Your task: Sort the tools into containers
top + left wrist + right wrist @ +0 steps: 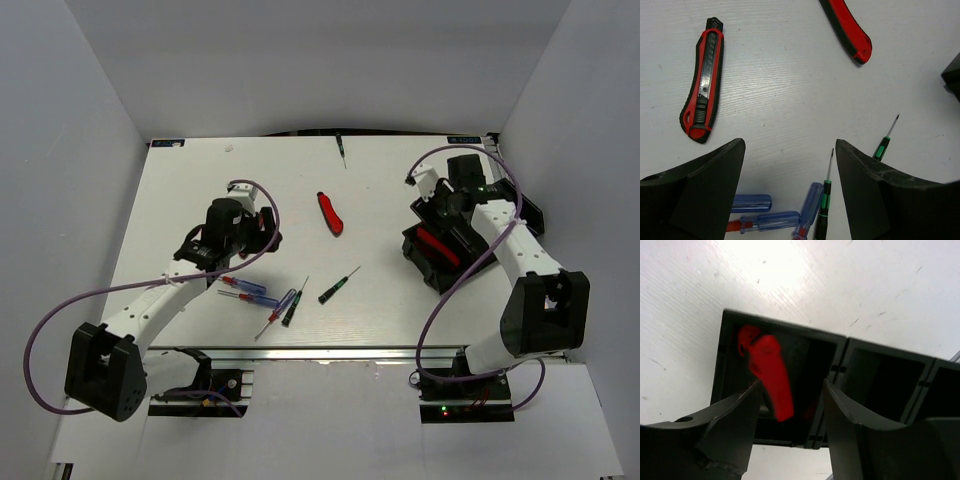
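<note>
My left gripper (243, 236) is open and empty above the table; in the left wrist view (790, 146) a red-and-black knife (702, 85) lies ahead to its left and a second knife (848, 29) (330, 213) ahead to its right. Blue-handled screwdrivers (769, 220) (247, 289) and black-green ones (824, 201) (291, 307) lie just below its fingers; another lies at the right (884, 144) (338, 286). My right gripper (443, 214) (792, 385) is open over a black bin (782, 329) (425, 272) that holds a blurred red knife (769, 371) (437, 245).
A second black bin (886, 352) adjoins the first on its right, dark inside. One black-green screwdriver (341, 150) lies alone at the table's far edge. White walls close in the table on three sides. Purple cables loop beside both arms.
</note>
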`<state>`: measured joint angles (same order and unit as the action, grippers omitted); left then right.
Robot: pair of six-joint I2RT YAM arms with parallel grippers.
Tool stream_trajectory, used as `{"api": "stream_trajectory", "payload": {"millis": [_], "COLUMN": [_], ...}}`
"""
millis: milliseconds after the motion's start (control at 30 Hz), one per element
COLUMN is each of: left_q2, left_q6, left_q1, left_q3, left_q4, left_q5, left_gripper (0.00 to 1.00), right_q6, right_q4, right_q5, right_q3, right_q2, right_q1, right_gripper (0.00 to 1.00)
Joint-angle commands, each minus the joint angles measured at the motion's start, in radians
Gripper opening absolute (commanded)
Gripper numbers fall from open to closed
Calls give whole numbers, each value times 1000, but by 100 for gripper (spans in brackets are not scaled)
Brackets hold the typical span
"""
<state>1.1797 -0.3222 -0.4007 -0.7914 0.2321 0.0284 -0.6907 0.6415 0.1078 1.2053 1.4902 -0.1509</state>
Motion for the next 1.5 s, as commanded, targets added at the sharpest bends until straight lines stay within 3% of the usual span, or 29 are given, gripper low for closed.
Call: {"api": "stream_trajectory", "payload": {"millis": [0,167,400,467,533,633,733,1033,1233,1400,1467], "left_q2": [-41,-45,-51,-61,-83,-123,-160,-192,-206,-201,-198], "left_q6": [8,6,-3,-8,-23,-51,-77,-120,-140,-141,-141], "left_q1": [10,14,17,17,19,19,20,20,20,20,20], "left_q3": [6,11,-3,-3,1,14,26,29,27,23,21], "left_q4": [9,12,30,39,58,84,102,171,202,211,211], "left_q5": [-15,-15,-13,-13,-18,-67,-81,-99,-116,-123,-127], "left_gripper": [84,84,84,84,84,84,84,84,84,84,84], "right_q6": [-36,-119,181,317,478,597,634,668,654,634,632], "right_q4": [15,99,-37,-135,-196,-241,-266,-324,-330,-329,-329], "right_q5": [58,377,425,351,169,64,-5,-198,-181,-145,-137], "right_q3": [82,142,267,299,324,408,488,638,695,688,659], "right_q2": [-1,7,240,315,396,496,577,778,857,863,854], "right_q1": [4,-19,-188,-245,-285,-331,-375,-430,-435,-440,-441], "right_gripper": [59,72,71,72,76,81,89,89,80,53,46]}}
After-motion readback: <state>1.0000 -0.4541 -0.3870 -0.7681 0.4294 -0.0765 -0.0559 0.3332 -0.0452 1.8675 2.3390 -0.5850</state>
